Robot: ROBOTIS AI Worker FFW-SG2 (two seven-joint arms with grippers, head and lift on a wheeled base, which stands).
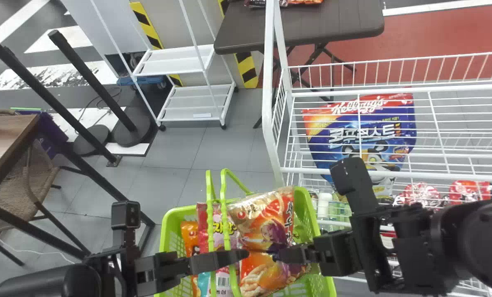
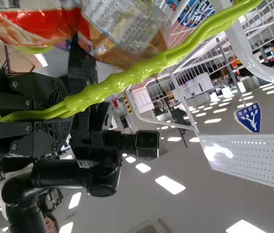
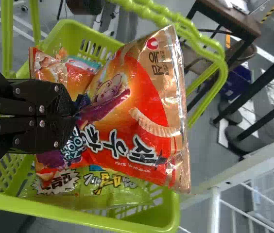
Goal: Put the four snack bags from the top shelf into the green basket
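Held between the narrowed fingers of the right gripper (image 3: pixel 71 115) is an orange-red snack bag (image 3: pixel 142 111), pinched across its middle so that the film is creased there and both ends spread away from the fingertips. It can be judged light, with slick, crackly film and brittle pieces inside, so a firmer squeeze might crush them, while a looser one might let the bag swivel. If it had to be taken again, the flat end seam would be gripped more kindly than the puffed belly.

Just beside the bag, one bar of the green handle (image 2: pixel 137 75) is clasped by the left gripper (image 2: pixel 61 111), closed narrowly around it. Under both grippers the green basket (image 1: pixel 176 212) is placed, its opening partly covered by the held bag. Below the right gripper a green bag (image 3: pixel 98 187) is seen lying in the basket; past the left gripper's tip a pink bag (image 1: pixel 218 218) and an orange bag (image 1: pixel 189 233) are packed side by side. The held bag is thus probably the fourth; it should be lowered clear of the handle, then released gently.

Farther off, beyond the right gripper, the white wire shelf (image 1: pixel 456 176) is seen, with a large blue bag (image 1: pixel 365 132) below its top level.
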